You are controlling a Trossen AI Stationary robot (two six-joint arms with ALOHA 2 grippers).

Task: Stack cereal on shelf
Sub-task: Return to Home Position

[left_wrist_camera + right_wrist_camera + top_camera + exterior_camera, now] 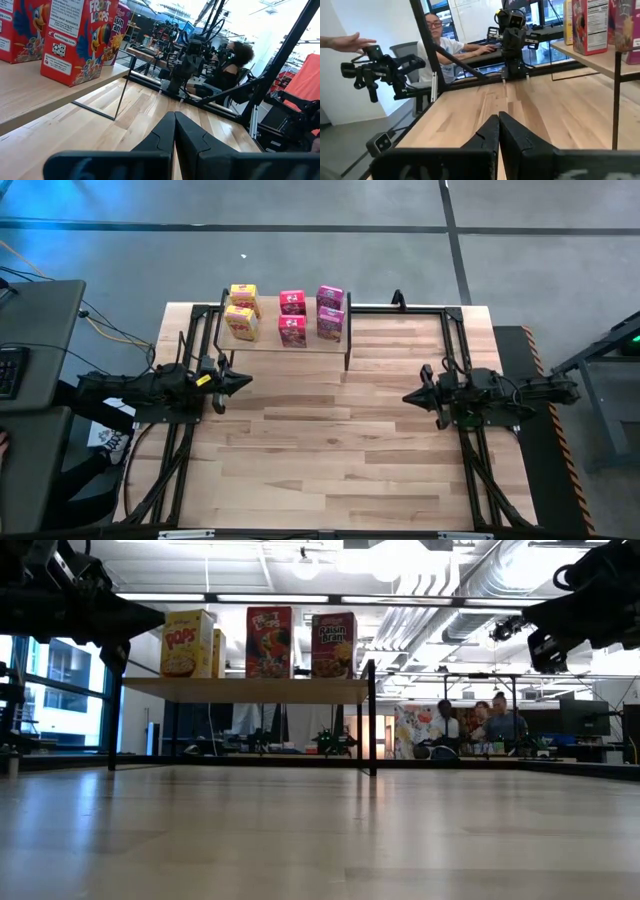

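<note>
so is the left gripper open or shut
Shut. The left gripper shows its two fingers pressed together in the left wrist view, nothing between them. It hangs near the left end of the shelf.

This is a robotics lab in an open-plan office. The wooden table (330,440) is boxed in by a black metal frame (420,308) that carries a left arm (130,387) and a right arm (530,392). The table stands on a bare grey concrete floor (300,240). At its far edge, a low shelf (268,330) holds small cereal boxes (293,331). Just past its left edge, a person (440,45) sits at a dark desk (45,320) with a keyboard (8,370). Beyond its far edge, more people (495,725) sit near a monitor (583,717) under exposed ducts (470,585) and strip lights (260,597).
</note>
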